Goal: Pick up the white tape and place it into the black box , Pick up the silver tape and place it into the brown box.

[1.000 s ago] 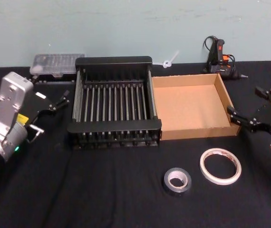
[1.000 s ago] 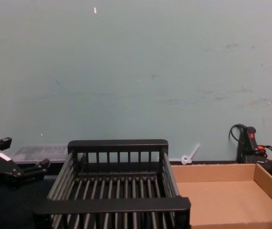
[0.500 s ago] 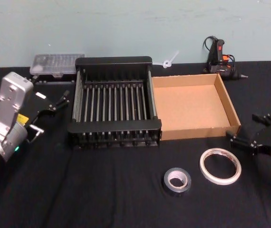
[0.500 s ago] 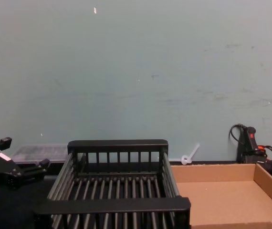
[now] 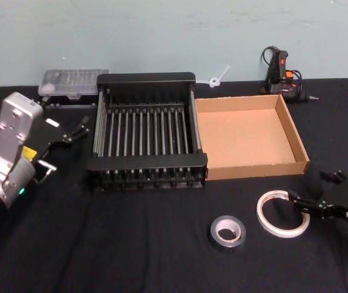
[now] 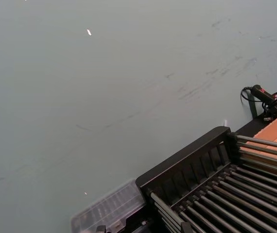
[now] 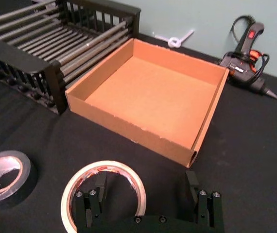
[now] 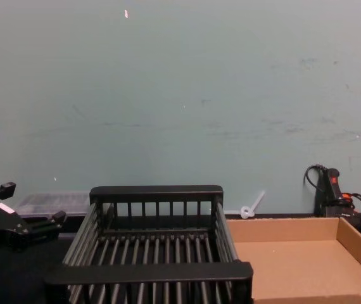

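The black box [image 5: 146, 131] and brown box [image 5: 245, 135] hold nothing. The right claw [image 7: 146, 194], wide, straddles the white tape [image 7: 103, 193]; its red print is unreadable.

Two tape rolls — one white tape [image 5: 283, 213], one silver tape [image 5: 227, 232]. Two boxes — one black box [image 5: 146, 131], one brown box [image 5: 247, 135]. One glue gun [image 5: 283, 77], one clear case [image 5: 73, 82].

Right gripper [image 7: 146, 196] hides part of white tape [image 7: 104, 194]

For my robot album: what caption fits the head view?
Right gripper open at the white tape, silver tape beside.
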Motion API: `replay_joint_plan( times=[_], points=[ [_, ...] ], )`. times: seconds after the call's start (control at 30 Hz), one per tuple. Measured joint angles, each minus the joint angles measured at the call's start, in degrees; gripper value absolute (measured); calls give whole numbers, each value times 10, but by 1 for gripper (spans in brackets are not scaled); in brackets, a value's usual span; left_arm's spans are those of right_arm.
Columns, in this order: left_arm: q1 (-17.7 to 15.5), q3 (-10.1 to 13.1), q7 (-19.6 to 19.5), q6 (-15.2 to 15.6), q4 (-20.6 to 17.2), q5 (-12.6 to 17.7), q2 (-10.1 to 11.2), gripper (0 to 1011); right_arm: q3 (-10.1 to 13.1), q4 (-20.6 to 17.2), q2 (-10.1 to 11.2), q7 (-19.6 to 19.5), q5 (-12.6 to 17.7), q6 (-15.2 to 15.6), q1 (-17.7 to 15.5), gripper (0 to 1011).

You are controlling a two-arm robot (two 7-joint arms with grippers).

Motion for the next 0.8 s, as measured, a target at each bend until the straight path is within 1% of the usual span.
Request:
replay_joint_plan(
  times=[0.13, 0.23, 0.43, 0.8],
  points=[
    [0, 0, 0, 0, 0, 0, 0, 1001, -6, 8, -4, 7, -10, 13, 7, 1002],
    [0, 0, 0, 0, 0, 0, 0, 1001, -9, 13, -7, 10, -16, 17, 10, 1002],
    [0, 0, 0, 0, 0, 0, 0, 1001, -17, 32, -19, 18, -30, 26, 21, 1000],
    [0, 0, 0, 0, 0, 0, 0, 1002, -17, 54, -35, 29, -45, 33, 31, 1000]
  ],
)
